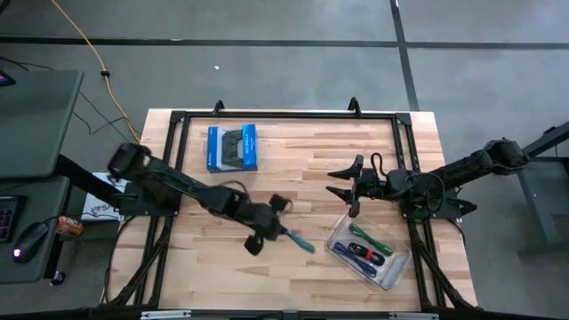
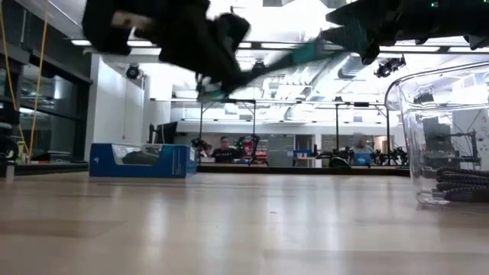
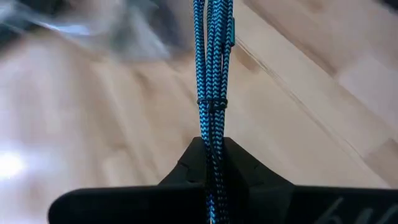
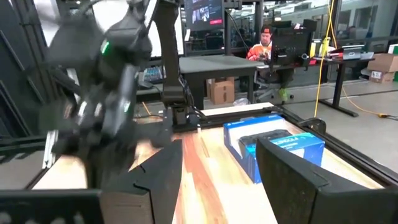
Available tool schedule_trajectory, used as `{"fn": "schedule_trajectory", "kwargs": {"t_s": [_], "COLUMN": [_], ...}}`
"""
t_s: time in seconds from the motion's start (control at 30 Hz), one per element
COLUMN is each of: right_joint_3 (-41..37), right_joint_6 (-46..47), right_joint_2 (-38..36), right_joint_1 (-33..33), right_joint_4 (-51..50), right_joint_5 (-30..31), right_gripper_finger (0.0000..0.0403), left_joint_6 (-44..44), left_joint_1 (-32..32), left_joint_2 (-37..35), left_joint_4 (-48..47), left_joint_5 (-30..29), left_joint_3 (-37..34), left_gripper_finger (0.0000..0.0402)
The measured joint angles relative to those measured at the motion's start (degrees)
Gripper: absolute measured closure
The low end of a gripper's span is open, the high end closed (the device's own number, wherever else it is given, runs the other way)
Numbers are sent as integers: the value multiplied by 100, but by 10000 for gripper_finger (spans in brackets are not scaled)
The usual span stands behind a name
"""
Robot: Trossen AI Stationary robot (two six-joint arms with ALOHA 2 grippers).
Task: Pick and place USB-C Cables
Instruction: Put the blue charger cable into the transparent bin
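My left gripper (image 1: 276, 233) hovers over the table's middle, shut on the teal cable bundle (image 1: 299, 243), which juts toward the right. In the low view the teal bundle (image 2: 294, 55) is high above the tabletop. A clear container (image 1: 336, 233) sits near the table's right front. Inside it lie the green bundle (image 1: 369, 238), the purple bundle (image 1: 354, 250) and the black bundle with a red band (image 1: 366, 260). My right gripper (image 1: 343, 183) waits open just beyond the container, touching nothing. My left gripper pinches the teal bundle between its two fingers (image 3: 245, 171) near one end (image 3: 212, 146), several strands together. The fingers lie along the bundle, which runs straight out past the fingertips. The bundle is lifted clear of the table, its free end pointing toward the container.
A blue box picturing a gamepad (image 1: 232, 148) lies flat at the table's far left part. A black frame rail (image 1: 284, 116) runs around the tabletop. A yellow cord (image 1: 89, 49) trails on the floor beyond the table. People sit at desks in the room behind (image 4: 266, 43).
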Motion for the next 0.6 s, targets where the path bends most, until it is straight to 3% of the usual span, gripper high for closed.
{"fn": "schedule_trajectory", "kwargs": {"t_s": [0.17, 0.33, 0.6], "right_joint_3": [0, 0, 0], "right_joint_6": [27, 29, 29], "right_joint_2": [4, 2, 2], "right_joint_1": [0, -1, -2], "right_joint_4": [-29, -50, 23], "right_joint_5": [0, -1, 0], "right_gripper_finger": [206, 206, 206], "left_joint_6": [-232, -574, -1469], "left_joint_1": [213, 454, 918], "left_joint_2": [-1080, -2055, -2485], "left_joint_4": [1240, 3465, 7503], "left_joint_5": [-73, -113, -455], "left_joint_3": [-1072, -2590, -4446], "left_gripper_finger": [401, 401, 401]}}
